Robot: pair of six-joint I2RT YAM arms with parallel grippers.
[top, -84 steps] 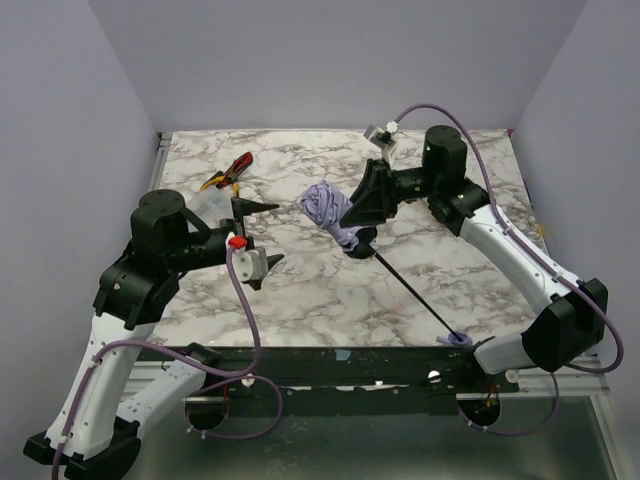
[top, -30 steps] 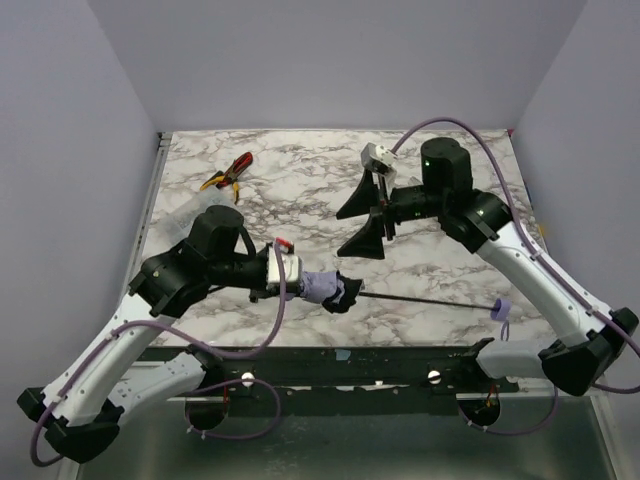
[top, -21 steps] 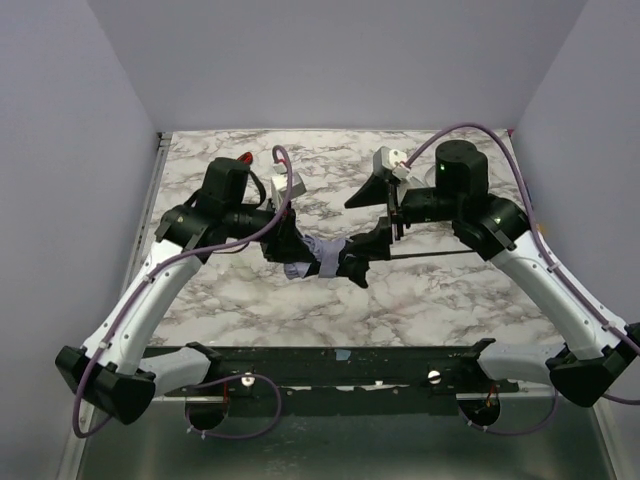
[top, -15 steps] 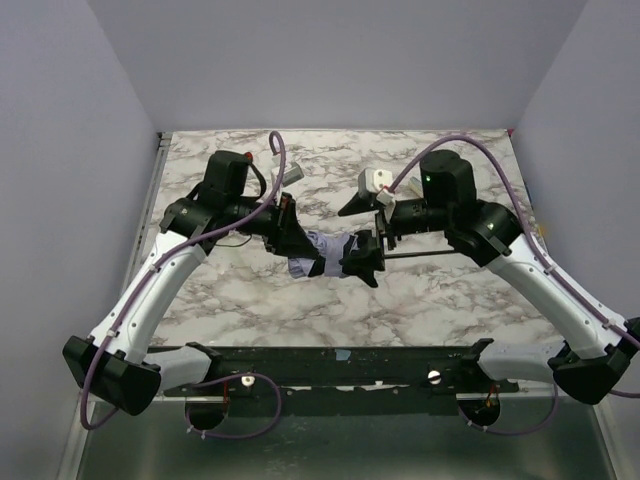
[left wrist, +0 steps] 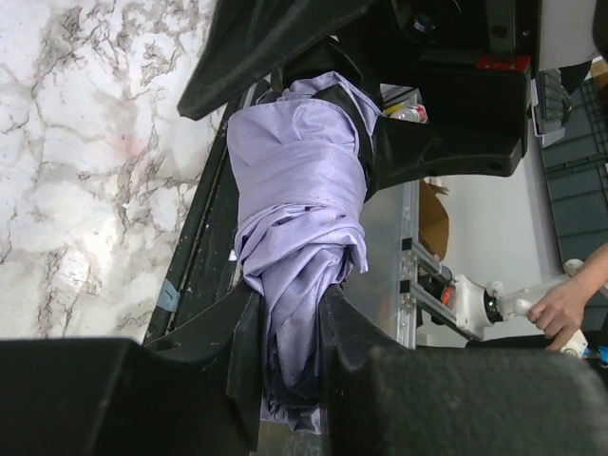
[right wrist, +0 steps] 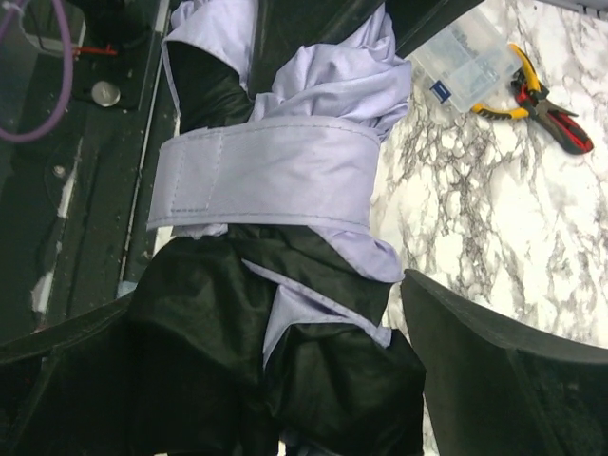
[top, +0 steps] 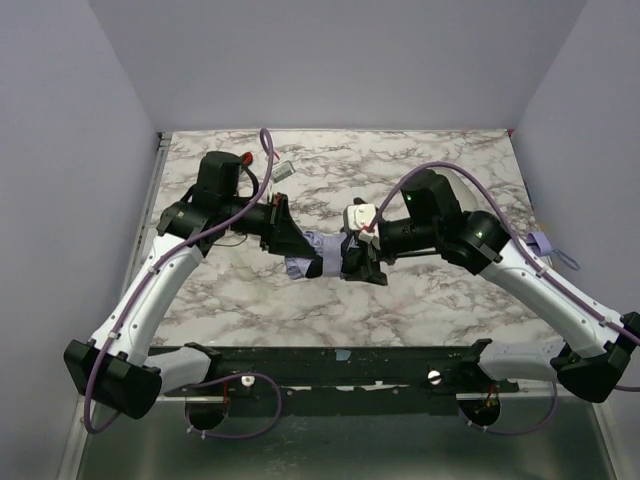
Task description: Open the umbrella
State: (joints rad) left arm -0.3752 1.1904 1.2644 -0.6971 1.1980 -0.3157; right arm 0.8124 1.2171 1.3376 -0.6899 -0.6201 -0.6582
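Note:
The umbrella (top: 312, 244) hangs level above the marble table (top: 430, 160), folded, with its pale lavender canopy (left wrist: 299, 190) bundled by a strap (right wrist: 261, 176). My left gripper (left wrist: 293, 351) is shut on the canopy's left end (top: 298, 262). My right gripper (right wrist: 275, 328) stands open astride the black underside fabric (right wrist: 332, 380). Its right finger (right wrist: 503, 380) sits just clear of the cloth. In the top view the right gripper (top: 355, 262) meets the left one at the bundle. The lavender handle (top: 540, 243) sticks out far right; the shaft is mostly hidden behind the right arm.
Red-and-yellow pliers (right wrist: 543, 93) and a clear plastic box (right wrist: 465, 59) lie on the marble at the back left, hidden under the left arm in the top view. A person's hand (left wrist: 568, 304) shows beyond the table's near frame (top: 340, 365).
The right gripper has opened and now stands astride the canopy's black end. The left gripper has taken hold, and the handle now shows at the far right.

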